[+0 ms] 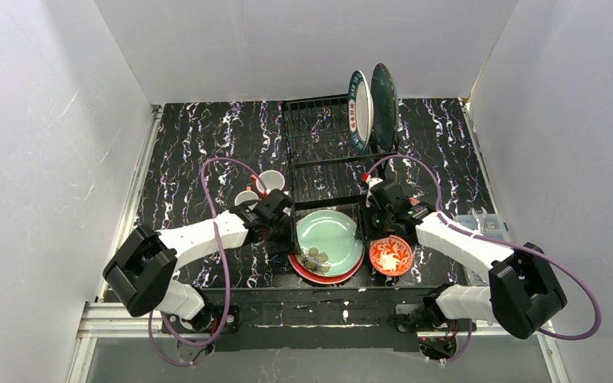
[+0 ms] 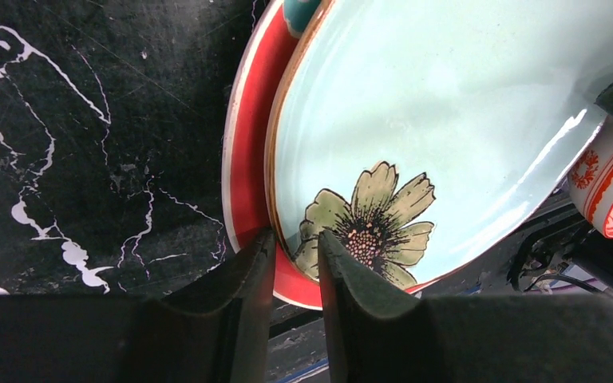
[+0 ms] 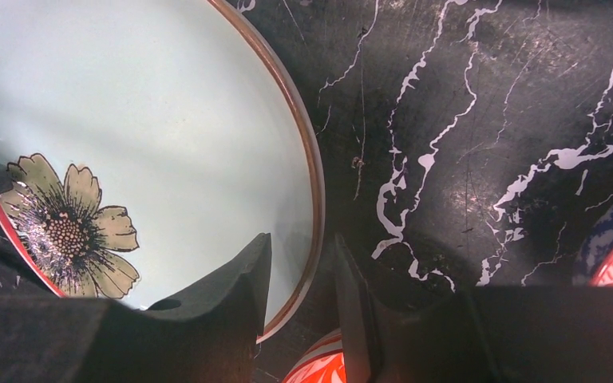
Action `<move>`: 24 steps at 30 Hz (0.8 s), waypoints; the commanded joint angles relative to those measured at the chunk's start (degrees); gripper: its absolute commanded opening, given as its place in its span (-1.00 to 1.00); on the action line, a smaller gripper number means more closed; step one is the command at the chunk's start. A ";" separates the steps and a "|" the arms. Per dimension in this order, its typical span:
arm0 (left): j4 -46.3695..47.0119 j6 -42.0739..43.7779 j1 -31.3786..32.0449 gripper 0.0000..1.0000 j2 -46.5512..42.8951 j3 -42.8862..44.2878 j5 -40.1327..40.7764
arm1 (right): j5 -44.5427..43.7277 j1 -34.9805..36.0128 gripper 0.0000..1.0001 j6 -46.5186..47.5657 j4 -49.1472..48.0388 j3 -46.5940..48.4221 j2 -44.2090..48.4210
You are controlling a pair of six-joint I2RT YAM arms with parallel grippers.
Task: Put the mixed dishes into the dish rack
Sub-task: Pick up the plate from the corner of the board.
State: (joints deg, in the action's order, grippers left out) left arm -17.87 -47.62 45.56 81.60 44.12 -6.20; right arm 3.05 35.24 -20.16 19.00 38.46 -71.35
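A pale green plate with a flower [image 1: 327, 237] lies on a red plate [image 1: 310, 274] at the front centre. My left gripper [image 1: 285, 232] stands at their left rim. In the left wrist view its jaws [image 2: 297, 243] are narrowly apart, one finger over the red plate [image 2: 247, 175] and one on the green plate [image 2: 447, 104]. My right gripper [image 1: 366, 226] straddles the green plate's right rim [image 3: 307, 171], jaws [image 3: 303, 247] apart, with mat showing beside the rim. A red-patterned bowl [image 1: 390, 255] sits right of the plates. Two mugs [image 1: 270, 182] [image 1: 247, 198] stand left of the dish rack [image 1: 319, 152].
A white plate with a teal rim [image 1: 359, 112] and a dark teal plate [image 1: 384, 106] stand upright in the rack's slots at the back right. White walls enclose the black marbled mat [image 1: 199, 159]. A clear plastic item [image 1: 483, 223] lies at the right edge.
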 commanded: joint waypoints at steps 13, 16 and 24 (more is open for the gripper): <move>1.01 0.93 0.23 -0.96 5.84 1.76 -0.04 | 2.22 -1.04 -0.15 -0.44 -4.31 -2.29 0.87; 1.40 0.87 0.23 -1.00 6.79 1.69 0.03 | 2.47 -1.35 -0.15 -0.71 -4.49 -2.69 1.35; 2.77 0.76 0.21 -1.00 8.83 1.52 -0.12 | 2.84 -2.00 -0.20 -1.60 -4.70 -3.39 4.23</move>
State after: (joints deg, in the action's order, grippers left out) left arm -13.78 -47.83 45.36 87.07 46.26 -7.55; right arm 4.67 33.50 -20.84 16.19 35.31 -69.60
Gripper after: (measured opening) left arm 0.120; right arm 0.405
